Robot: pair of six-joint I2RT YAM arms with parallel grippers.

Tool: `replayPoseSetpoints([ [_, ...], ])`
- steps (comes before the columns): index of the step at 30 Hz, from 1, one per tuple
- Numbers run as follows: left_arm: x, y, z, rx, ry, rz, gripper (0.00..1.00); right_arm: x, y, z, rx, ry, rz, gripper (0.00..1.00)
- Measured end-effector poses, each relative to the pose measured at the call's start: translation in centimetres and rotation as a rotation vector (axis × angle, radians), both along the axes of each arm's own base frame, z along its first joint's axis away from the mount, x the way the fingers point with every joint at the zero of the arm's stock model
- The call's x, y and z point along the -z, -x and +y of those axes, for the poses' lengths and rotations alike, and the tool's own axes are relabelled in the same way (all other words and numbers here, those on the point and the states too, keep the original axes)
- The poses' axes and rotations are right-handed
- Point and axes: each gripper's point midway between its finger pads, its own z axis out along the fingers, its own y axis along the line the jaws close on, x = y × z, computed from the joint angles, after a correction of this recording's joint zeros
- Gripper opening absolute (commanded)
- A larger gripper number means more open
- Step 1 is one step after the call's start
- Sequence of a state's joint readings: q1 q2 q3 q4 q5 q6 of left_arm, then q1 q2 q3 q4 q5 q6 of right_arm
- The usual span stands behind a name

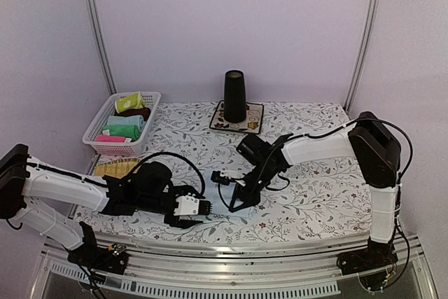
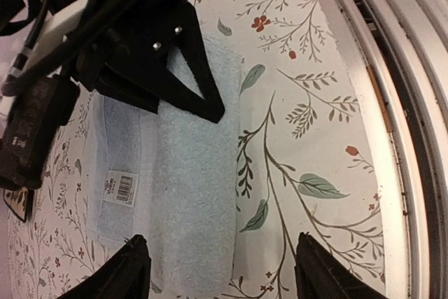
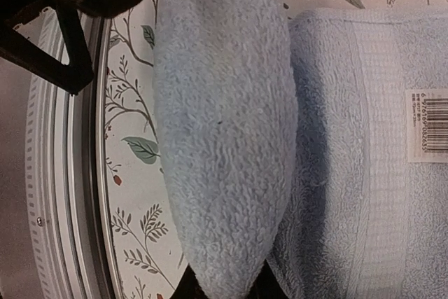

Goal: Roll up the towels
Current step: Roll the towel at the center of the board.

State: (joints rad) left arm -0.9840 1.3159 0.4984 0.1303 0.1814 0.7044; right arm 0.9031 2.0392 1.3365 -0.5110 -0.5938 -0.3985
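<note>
Flowered tablecloth [image 1: 315,194]: rt gripper [image 3: 224,288] pinches blue towel [image 3: 224,138] by its first fold; left gripper [image 2: 220,271] hangs wide open over towel, empty. Next, prob.: roll fold onward evenly.

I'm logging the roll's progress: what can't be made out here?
- Top view: the light blue towel is mostly hidden by the left gripper and right gripper.
- Right wrist view: the towel's fold covers the right gripper's fingertips; the frame edge cuts off the label.
- Left wrist view: the label's print is too small to read.
- Top view: the left arm hides part of the straw tray.
</note>
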Motion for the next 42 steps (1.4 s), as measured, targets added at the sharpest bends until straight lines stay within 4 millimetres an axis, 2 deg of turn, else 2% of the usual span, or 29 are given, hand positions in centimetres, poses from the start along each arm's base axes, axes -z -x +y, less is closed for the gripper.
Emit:
replayPoseSetpoints([
  [6, 2.7, 0.8, -0.8, 0.036, -0.088, -0.062, 0.70, -0.1, 0.1, 0.0, 0.010, -0.027, 0.143, 0.10],
  [11, 4.2, -0.3, -1.1, 0.009, -0.135, -0.132, 0.68, -0.3, 0.1, -0.1, 0.018, -0.029, 0.199, 0.11],
  [17, 4.9, -2.1, -2.0, -0.038, -0.157, -0.197, 0.46, -0.1, 0.3, 0.0, 0.024, -0.014, 0.242, 0.12],
  [20, 5.0, -3.0, -2.7, -0.066, -0.161, -0.217, 0.27, -0.1, 0.3, 0.0, 0.028, -0.010, 0.255, 0.15],
  [22, 5.0, -3.5, -3.1, -0.081, -0.166, -0.226, 0.11, -0.1, 0.3, -0.1, 0.031, -0.008, 0.260, 0.18],
  [23, 4.9, -3.7, -3.3, -0.087, -0.166, -0.225, 0.02, -0.1, 0.3, -0.1, 0.031, -0.007, 0.260, 0.22],
  [24, 4.9, -3.7, -3.4, -0.091, -0.167, -0.220, 0.00, -0.1, 0.2, -0.1, 0.033, -0.005, 0.262, 0.27],
  [30, 4.8, -3.5, -3.9, -0.073, -0.177, -0.172, 0.00, -0.5, -0.3, -0.7, 0.049, -0.005, 0.255, 0.66],
  [33, 4.6, -3.4, -4.2, -0.053, -0.169, -0.094, 0.00, -1.2, -0.9, -1.7, 0.072, -0.003, 0.208, 0.78],
  [36, 4.4, -3.1, -4.3, -0.034, -0.161, -0.001, 0.00, -2.7, -1.8, -3.4, 0.103, -0.018, 0.127, 0.84],
  [42, 3.8, -3.7, -4.5, -0.021, -0.138, 0.236, 0.00, -6.4, -2.5, -6.7, 0.133, -0.077, -0.130, 0.85],
])
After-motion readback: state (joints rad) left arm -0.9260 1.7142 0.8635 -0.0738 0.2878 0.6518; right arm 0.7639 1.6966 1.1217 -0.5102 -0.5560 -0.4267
